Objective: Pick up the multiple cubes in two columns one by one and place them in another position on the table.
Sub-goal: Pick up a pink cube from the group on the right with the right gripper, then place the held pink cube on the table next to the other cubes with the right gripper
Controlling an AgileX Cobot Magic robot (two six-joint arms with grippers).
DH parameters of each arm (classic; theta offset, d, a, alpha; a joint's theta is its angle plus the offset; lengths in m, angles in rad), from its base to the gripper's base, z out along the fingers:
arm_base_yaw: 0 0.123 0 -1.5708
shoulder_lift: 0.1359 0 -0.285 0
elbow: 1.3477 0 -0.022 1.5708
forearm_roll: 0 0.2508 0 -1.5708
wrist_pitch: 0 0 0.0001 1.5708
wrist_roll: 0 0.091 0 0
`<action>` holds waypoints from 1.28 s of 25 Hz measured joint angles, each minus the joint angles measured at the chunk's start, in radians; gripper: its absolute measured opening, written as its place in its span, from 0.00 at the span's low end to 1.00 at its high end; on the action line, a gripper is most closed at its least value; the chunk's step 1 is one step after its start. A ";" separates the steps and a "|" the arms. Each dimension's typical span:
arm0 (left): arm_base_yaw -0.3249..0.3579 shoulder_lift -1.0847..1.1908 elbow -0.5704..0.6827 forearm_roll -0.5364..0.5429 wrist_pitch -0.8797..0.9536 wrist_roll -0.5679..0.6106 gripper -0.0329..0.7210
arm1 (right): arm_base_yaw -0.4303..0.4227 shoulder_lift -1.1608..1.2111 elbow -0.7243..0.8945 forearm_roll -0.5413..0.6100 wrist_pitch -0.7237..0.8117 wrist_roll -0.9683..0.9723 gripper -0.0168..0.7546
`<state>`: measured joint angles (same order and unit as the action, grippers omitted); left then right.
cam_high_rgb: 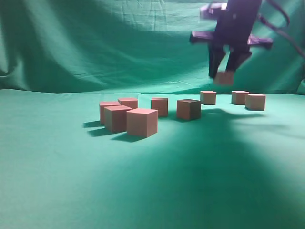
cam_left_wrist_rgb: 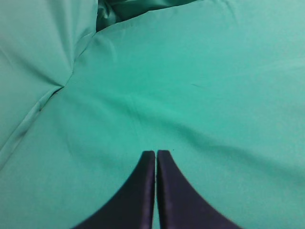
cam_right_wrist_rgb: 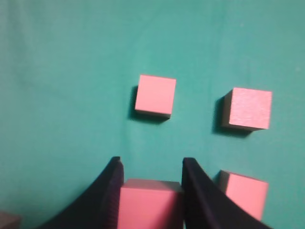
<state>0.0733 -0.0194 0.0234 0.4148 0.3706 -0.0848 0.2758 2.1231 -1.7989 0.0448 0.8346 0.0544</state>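
Several pink wooden cubes stand on the green cloth. A near group sits centre-left, led by a large cube [cam_high_rgb: 142, 122], with a darker cube [cam_high_rgb: 188, 109] beside it. Three cubes stand at the back right, one of them [cam_high_rgb: 208, 97] under my right gripper. My right gripper [cam_high_rgb: 225, 75] is shut on a pink cube [cam_right_wrist_rgb: 148, 202] and holds it well above the table. In the right wrist view, three cubes lie below it: one ahead [cam_right_wrist_rgb: 155, 95], one to the right [cam_right_wrist_rgb: 248, 108], one close right [cam_right_wrist_rgb: 245, 193]. My left gripper [cam_left_wrist_rgb: 156, 153] is shut and empty over bare cloth.
The green cloth [cam_high_rgb: 200, 181] covers the table and rises as a backdrop behind. A fold in the cloth [cam_left_wrist_rgb: 71, 71] shows at the upper left of the left wrist view.
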 joint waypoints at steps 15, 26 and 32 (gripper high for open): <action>0.000 0.000 0.000 0.000 0.000 0.000 0.04 | 0.000 -0.509 0.202 0.106 0.310 0.000 0.38; 0.000 0.000 0.000 0.000 0.000 0.000 0.04 | 0.232 -0.752 0.693 0.292 0.111 -0.186 0.38; 0.000 0.000 0.000 0.000 0.000 0.000 0.04 | 0.408 -0.642 0.702 0.296 0.003 -0.189 0.38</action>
<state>0.0733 -0.0194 0.0234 0.4148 0.3706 -0.0848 0.6839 1.4809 -1.0969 0.3409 0.8372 -0.1349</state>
